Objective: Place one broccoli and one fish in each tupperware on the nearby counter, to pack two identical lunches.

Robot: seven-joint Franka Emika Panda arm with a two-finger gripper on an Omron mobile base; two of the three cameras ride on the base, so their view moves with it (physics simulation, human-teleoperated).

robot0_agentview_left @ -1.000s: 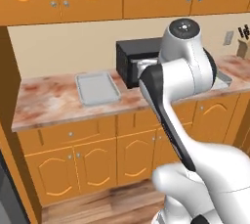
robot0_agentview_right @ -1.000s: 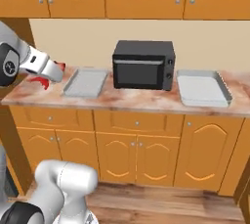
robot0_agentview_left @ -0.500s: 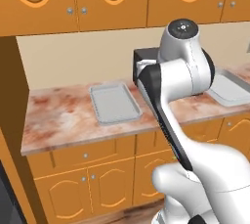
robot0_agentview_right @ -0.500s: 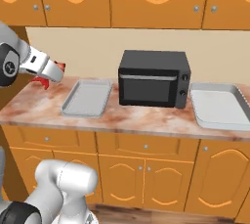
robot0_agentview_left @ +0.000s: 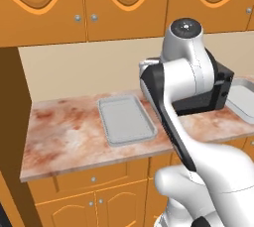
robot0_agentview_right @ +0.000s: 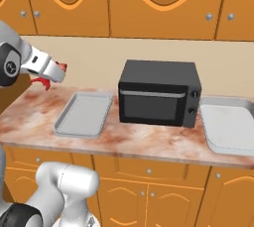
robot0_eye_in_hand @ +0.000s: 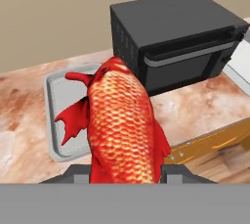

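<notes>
A red scaly fish (robot0_eye_in_hand: 122, 125) fills the middle of the hand view, and my gripper (robot0_eye_in_hand: 126, 171) is shut on it. In the right base view my gripper (robot0_agentview_right: 49, 72) hangs above the counter's (robot0_agentview_right: 149, 141) left end, with red fins (robot0_agentview_right: 40, 81) sticking out beside it. Two shallow grey tupperware trays lie on the counter. The nearer one (robot0_agentview_right: 84, 113) (robot0_agentview_left: 126, 119) (robot0_eye_in_hand: 56, 120) lies below and ahead of the fish. The other one (robot0_agentview_right: 230, 124) (robot0_agentview_left: 244, 97) lies right of the oven. Both look bare inside. The broccoli is out of view.
A black toaster oven (robot0_agentview_right: 158, 92) (robot0_eye_in_hand: 171, 37) stands between the two trays, against the back wall. Orange wall cabinets (robot0_agentview_left: 89, 3) hang above the counter. A tall wooden panel (robot0_agentview_left: 10, 122) closes off the counter's left end.
The whole picture has shifted and grown, so the base has driven closer to the counter. My gripper keeps its hold on the fish.
</notes>
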